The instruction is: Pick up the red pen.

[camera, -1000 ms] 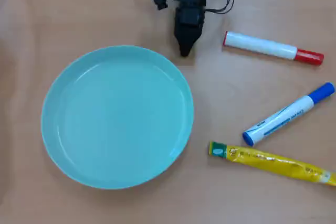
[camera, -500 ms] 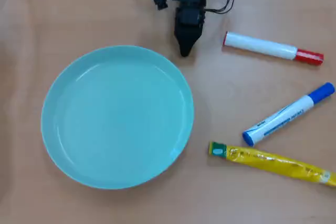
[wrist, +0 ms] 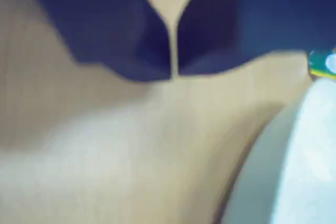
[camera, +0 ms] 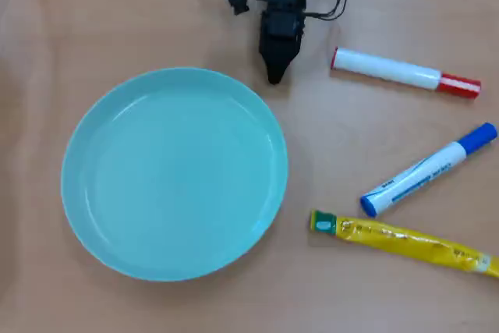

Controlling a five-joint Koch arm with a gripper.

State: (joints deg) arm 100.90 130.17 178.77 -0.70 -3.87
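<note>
Three writing-sized things lie on the right half of a bare orange-brown table (camera: 47, 29), seen from overhead, while a black robot arm waits at the far edge. The red pen (camera: 404, 72), a thick white-barrelled marker with a red cap and a thin red ring at its other end, rests near the far right corner, cap pointing toward the right edge, untouched and well apart from everything else. Nearer the front, a white marker with a blue cap and blue print (camera: 427, 170) lies on a slant, its lower end just beside a yellow tube with a green end (camera: 401, 242) that stretches toward the right edge. A wide, shallow, pale turquoise plate (camera: 82, 154) fills the left and middle of the table. The black gripper (camera: 274, 77) points down at the table just beyond the plate's far rim, to the left of the red pen's ringed end. In the wrist view its two dark jaws (wrist: 172, 74) meet with only a hairline slit between them, closed on nothing, with the tube's green end at the right edge of that view.
</note>
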